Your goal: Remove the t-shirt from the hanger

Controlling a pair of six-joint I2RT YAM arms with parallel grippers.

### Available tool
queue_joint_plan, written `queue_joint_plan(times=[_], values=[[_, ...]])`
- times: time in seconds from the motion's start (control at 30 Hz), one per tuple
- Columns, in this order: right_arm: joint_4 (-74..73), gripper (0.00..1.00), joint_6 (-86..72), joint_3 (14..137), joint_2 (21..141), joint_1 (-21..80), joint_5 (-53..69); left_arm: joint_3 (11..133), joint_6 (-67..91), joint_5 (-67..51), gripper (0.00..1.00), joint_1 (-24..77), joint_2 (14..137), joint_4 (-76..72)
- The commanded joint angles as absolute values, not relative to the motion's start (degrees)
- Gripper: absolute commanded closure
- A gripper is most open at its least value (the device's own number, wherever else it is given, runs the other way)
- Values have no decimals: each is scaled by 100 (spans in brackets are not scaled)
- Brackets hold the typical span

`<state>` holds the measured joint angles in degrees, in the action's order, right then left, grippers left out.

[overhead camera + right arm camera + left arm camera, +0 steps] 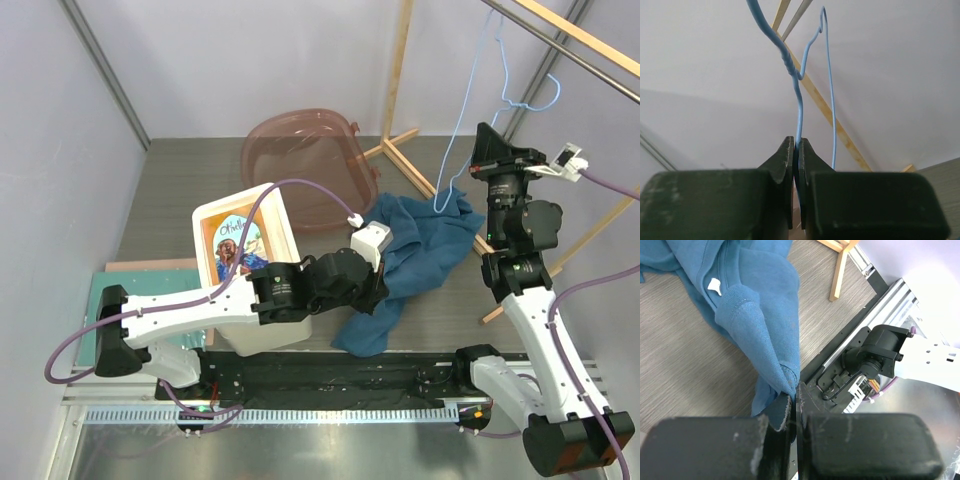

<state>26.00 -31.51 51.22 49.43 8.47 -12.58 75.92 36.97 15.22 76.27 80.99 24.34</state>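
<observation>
The dark teal-blue t-shirt [425,245] lies crumpled on the grey table, right of centre. My left gripper [378,292] is shut on a fold of its near part. In the left wrist view the cloth [757,310] runs down into the closed left gripper [796,399]. The light-blue wire hanger [463,120] is held up and tilted. Its lower end meets the shirt's far edge. My right gripper [488,140] is raised over the far right. In the right wrist view it [797,146] is shut on the hanger wire [799,107].
A white box [250,262] with a picture inside stands left of the shirt. A reddish translucent basket [310,160] lies behind it. Pale wooden rack poles [400,90] and a metal rail [565,45] cross the far right. A green mat [95,305] lies at the left.
</observation>
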Motion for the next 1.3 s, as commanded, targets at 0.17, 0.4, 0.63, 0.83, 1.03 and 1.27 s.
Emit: queue_joint_plan(times=[0.17, 0.4, 0.63, 0.83, 1.03, 1.27], values=[[2645, 99, -2857, 5774, 5159, 660, -1477, 7928, 3568, 1635, 100, 7673, 8095, 2435], [2698, 99, -2777, 6055, 5466, 571, -1670, 7936, 3560, 1635, 100, 7673, 8139, 2505], [2865, 99, -2944, 6249, 5792, 431, -1696, 8024, 3542, 1679, 100, 7673, 8191, 2690], [2892, 99, -3050, 6503, 6073, 326, -1644, 7972, 3516, 1731, 100, 7673, 8130, 2716], [2865, 99, -3208, 6714, 6319, 167, -1530, 7954, 3507, 1732, 100, 7673, 8112, 2716], [2804, 99, -3577, 6794, 6618, -193, -1380, 7945, 3516, 1731, 100, 7673, 8104, 2742]])
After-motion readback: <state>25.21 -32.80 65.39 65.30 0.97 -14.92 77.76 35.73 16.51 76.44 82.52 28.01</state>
